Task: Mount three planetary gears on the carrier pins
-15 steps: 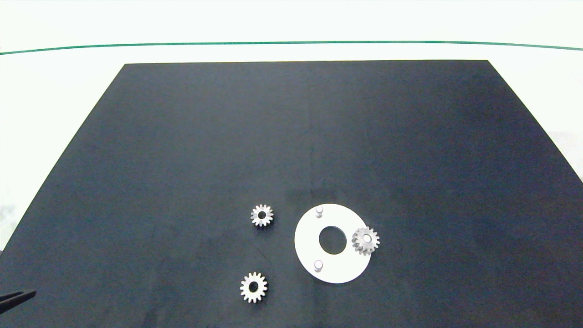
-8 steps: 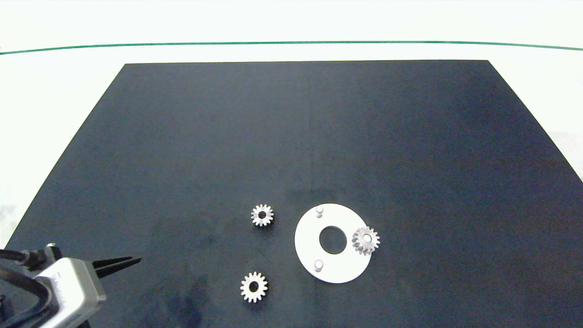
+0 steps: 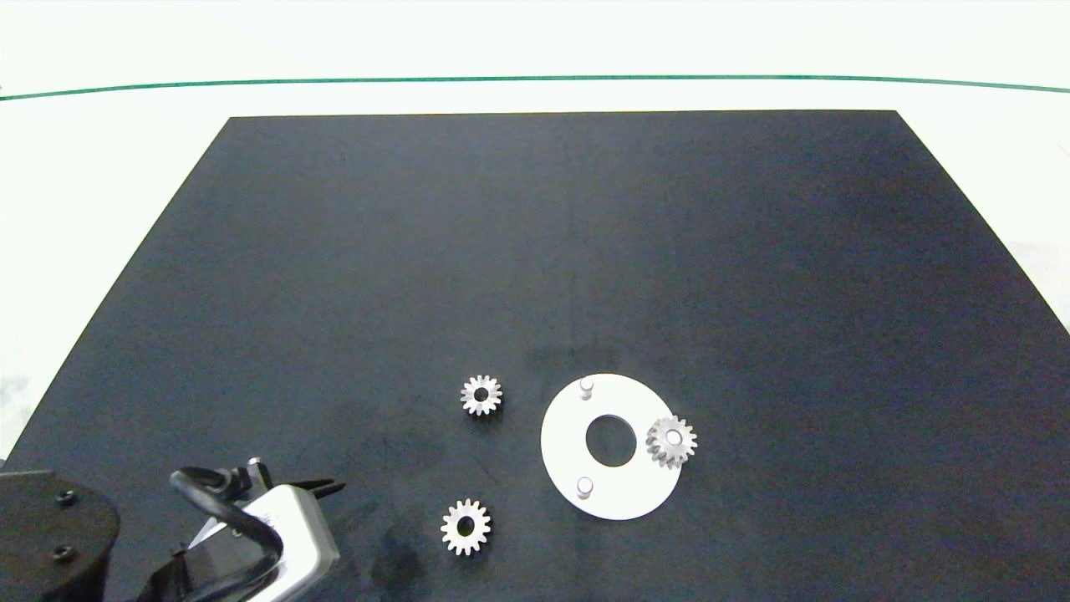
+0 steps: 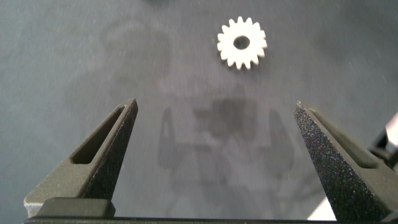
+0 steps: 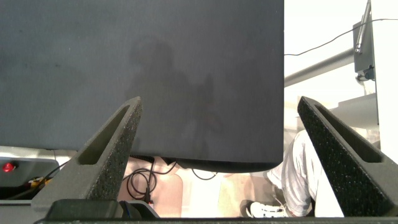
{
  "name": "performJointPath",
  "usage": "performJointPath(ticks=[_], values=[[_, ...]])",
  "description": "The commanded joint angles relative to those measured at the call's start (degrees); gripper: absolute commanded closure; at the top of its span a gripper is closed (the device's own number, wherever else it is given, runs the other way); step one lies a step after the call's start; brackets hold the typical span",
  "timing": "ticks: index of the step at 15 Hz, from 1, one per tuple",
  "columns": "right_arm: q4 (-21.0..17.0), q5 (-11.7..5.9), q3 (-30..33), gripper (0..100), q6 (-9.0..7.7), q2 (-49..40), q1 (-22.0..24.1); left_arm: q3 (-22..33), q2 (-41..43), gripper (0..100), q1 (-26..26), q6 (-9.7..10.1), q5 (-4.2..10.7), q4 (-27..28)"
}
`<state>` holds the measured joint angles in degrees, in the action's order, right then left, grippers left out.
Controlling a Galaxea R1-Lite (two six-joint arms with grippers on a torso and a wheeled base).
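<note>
The white carrier disc (image 3: 568, 443) lies on the black mat, front of centre. Two bare carrier pins (image 3: 586, 385) (image 3: 584, 486) stand on its left half. One planetary gear (image 3: 671, 441) sits on the right-hand pin, overhanging the disc's rim. Two loose gears lie flat left of the disc, one farther back (image 3: 481, 395) and one nearer the front (image 3: 466, 527). My left gripper (image 3: 330, 486) is at the front left, well short of the near gear, fingers open and empty. In the left wrist view a gear (image 4: 242, 43) lies ahead of the left gripper (image 4: 214, 106). My right gripper (image 5: 219, 101) is open, off the mat.
The black mat (image 3: 535, 251) covers most of the white table, and a green line (image 3: 535, 79) runs along the far side. The right wrist view shows the mat's edge (image 5: 273, 163), cables on the floor and a person's leg (image 5: 298, 174) and shoe.
My left arm has come further in from the front left edge, its gripper moving right toward the near loose gear. The gears and the disc have not moved.
</note>
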<state>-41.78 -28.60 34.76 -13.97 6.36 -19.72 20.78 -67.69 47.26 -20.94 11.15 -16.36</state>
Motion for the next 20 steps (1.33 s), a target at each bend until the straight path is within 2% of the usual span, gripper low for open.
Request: performJointPath(ticks=[1,9,14,16,20], values=[[-0.23,-0.14,-0.3,0,-0.18,-1.0,-0.23,-0.39,-7.98,0,0.29,0.2,0.27,-4.56],[-0.06,-0.14,-0.83,0,-0.09,-0.74,-0.31,0.57,-15.45,0,1.52,0.2,0.36,-11.41],[-0.06,-0.14,-0.83,0,0.0,-0.91,-0.14,0.75,-18.79,0,3.54,1.34,0.45,-14.49],[-0.06,-0.14,-0.83,0,-0.09,-1.0,-0.14,0.92,-20.11,4,4.5,2.4,0.45,-15.37],[-0.15,-0.14,-0.83,0,-0.09,-1.09,-0.23,2.24,-22.83,12,4.59,2.57,0.8,-16.86]])
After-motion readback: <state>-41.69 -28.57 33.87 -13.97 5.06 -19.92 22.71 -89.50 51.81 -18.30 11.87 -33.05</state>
